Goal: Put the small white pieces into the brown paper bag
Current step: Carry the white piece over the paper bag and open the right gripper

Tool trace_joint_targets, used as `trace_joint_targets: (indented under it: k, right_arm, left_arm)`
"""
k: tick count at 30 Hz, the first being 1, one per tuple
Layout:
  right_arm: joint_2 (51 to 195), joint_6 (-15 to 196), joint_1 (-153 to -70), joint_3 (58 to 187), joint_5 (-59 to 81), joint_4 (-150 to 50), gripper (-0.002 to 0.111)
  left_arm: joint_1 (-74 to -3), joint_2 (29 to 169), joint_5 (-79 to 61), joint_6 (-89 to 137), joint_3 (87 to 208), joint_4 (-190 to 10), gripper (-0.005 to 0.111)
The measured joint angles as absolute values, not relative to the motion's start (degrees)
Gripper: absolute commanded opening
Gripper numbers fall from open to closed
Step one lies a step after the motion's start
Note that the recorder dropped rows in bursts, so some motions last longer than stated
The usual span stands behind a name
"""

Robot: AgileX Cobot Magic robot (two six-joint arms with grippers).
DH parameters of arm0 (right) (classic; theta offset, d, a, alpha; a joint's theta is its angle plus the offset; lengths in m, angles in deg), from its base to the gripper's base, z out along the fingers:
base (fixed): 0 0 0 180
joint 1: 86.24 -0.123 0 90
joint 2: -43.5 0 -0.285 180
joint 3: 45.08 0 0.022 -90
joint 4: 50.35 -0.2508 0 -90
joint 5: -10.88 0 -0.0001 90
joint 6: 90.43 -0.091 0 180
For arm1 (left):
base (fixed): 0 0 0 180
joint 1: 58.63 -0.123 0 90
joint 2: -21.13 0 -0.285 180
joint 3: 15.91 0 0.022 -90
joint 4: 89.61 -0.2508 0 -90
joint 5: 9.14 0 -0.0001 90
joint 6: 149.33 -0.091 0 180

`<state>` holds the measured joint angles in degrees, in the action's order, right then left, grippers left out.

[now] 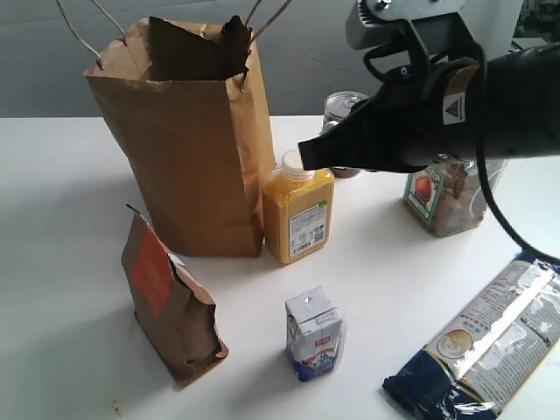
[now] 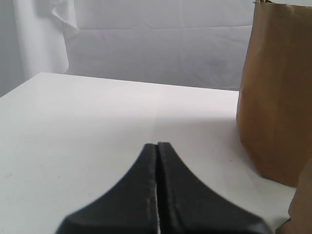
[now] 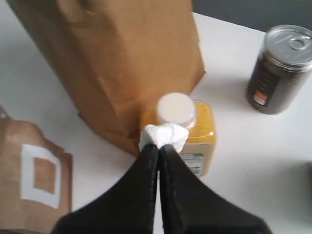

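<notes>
The tall brown paper bag [image 1: 188, 140] stands upright at the back left with its jagged rim open; it also shows in the right wrist view [image 3: 117, 58] and at the edge of the left wrist view [image 2: 278, 92]. My right gripper [image 3: 160, 146] is shut on one small white piece [image 3: 165, 135], a crumpled wad sticking out past its tips. It hovers above the yellow bottle [image 1: 298, 214], just right of the bag; in the exterior view the wad peeks out above the gripper's fingers. My left gripper [image 2: 157, 145] is shut and empty, well above the table. No other white pieces show.
A brown pouch with an orange-red label [image 1: 171, 297] stands front left. A small milk carton [image 1: 313, 332] is in front, a dark can [image 3: 279, 68] behind, a clear jar [image 1: 446, 197] at the right, and a blue packet [image 1: 490, 341] at the front right.
</notes>
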<state>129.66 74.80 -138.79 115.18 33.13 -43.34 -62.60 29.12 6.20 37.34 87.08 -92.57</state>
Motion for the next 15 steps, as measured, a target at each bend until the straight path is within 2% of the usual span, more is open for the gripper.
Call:
trace_joint_targets:
  k: [6, 15]
  right_arm:
    - [128.78, 74.46, -145.65, 115.18, 29.05, -44.45, 0.0]
    - [131.89, 73.36, -148.85, 120.43, 18.93, -45.37, 0.0]
  left_arm:
    - [-62.6, 29.12, 6.2, 37.34, 87.08, -92.57, 0.0]
    - [-62.6, 29.12, 6.2, 37.34, 87.08, -92.57, 0.0]
